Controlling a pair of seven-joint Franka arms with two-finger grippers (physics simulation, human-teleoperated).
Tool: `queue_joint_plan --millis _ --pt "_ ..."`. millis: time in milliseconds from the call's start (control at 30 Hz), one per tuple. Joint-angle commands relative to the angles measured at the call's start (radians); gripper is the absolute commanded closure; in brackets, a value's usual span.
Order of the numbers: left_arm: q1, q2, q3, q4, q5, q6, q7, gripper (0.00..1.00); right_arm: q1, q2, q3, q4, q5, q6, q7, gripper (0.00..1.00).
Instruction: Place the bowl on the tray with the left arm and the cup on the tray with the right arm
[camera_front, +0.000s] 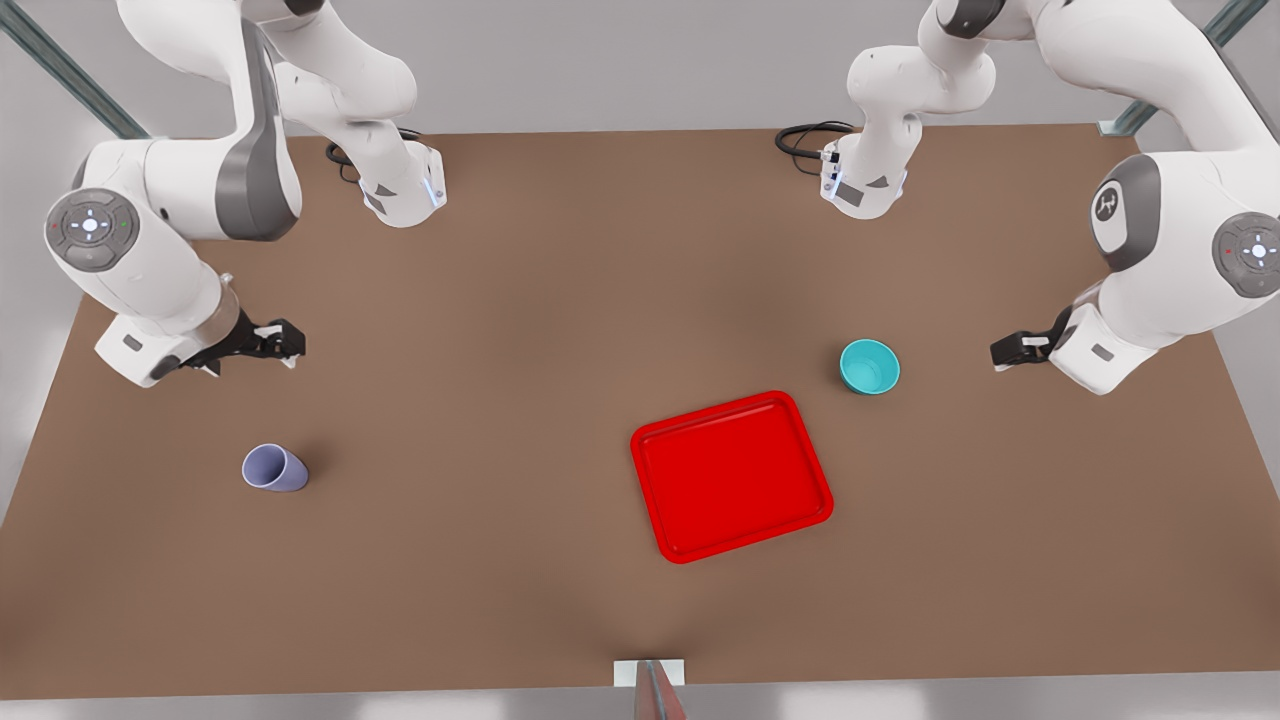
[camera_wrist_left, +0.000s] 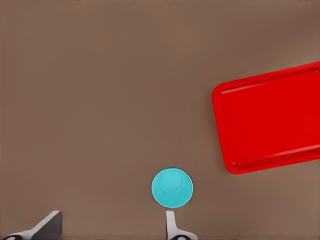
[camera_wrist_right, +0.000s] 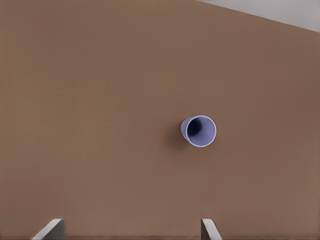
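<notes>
The teal bowl (camera_front: 868, 366) stands upright on the brown table, just off the far right corner of the flat red tray (camera_front: 730, 475). My left gripper (camera_front: 1012, 350) hovers open at the front view's right, a short way from the bowl. In the left wrist view the bowl (camera_wrist_left: 172, 187) lies close to one finger of the left gripper (camera_wrist_left: 110, 225), with the tray (camera_wrist_left: 272, 120) beyond. The lavender cup (camera_front: 273, 468) stands at the front view's left. My right gripper (camera_front: 285, 340) hangs open behind it. The right wrist view looks down into the cup (camera_wrist_right: 199, 131), apart from the right gripper (camera_wrist_right: 131, 229).
Both arm bases (camera_front: 400, 185) (camera_front: 865, 180) with black cables stand at the table's back edge. A small white bracket (camera_front: 648, 672) sits at the front edge. Bare brown table lies between the cup and the tray.
</notes>
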Motion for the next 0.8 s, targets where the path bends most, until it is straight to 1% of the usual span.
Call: queue_joint_plan --millis 0,100,167,267,367,433,533,600,667,733,767 --pt "0.0 0.0 0.0 0.0 0.0 0.0 0.0 0.0 -0.001 -0.001 0.0 0.0 0.0 0.0 0.0 0.0" --pt "0.001 0.005 -0.013 0.017 0.026 -0.025 0.003 0.0 -0.007 -0.002 0.0 0.0 0.0 -0.009 0.0 0.0" --pt "-0.005 0.034 -0.055 0.06 0.027 -0.051 -0.002 0.0 -0.009 -0.002 0.0 0.0 0.0 -0.012 0.0 0.0" --pt "-0.022 0.113 -0.184 0.161 0.027 -0.065 -0.103 0.0 -0.009 -0.002 0.0 -0.002 0.0 -0.012 -0.002 0.0" --pt "-0.063 0.175 -0.358 0.21 0.112 -0.062 -0.311 0.0 -0.007 -0.002 0.0 -0.002 0.0 -0.014 0.0 0.0" --pt "-0.147 0.181 -0.352 0.227 0.124 -0.066 -0.371 0.0 -0.012 -0.002 0.0 -0.002 0.0 -0.014 0.0 0.0" --pt "-0.138 0.172 -0.354 0.215 0.127 -0.066 -0.384 0.0 -0.012 -0.002 0.0 -0.003 0.0 -0.014 0.0 0.0" --pt "-0.12 0.159 -0.355 0.187 0.178 -0.121 -0.374 0.0 -0.014 -0.002 0.0 -0.003 0.0 -0.014 0.0 0.0" --pt "-0.103 0.136 -0.355 0.104 0.202 -0.118 -0.373 0.0 -0.014 -0.002 0.0 -0.005 0.0 -0.014 0.0 0.0" --pt "-0.06 0.118 -0.36 0.003 0.193 -0.072 -0.367 0.0 -0.014 -0.002 0.0 -0.005 0.0 -0.014 0.0 0.0" --pt "-0.023 0.113 -0.362 -0.061 0.187 -0.02 -0.351 0.0 -0.014 -0.002 0.0 -0.006 0.0 -0.014 0.0 0.0"
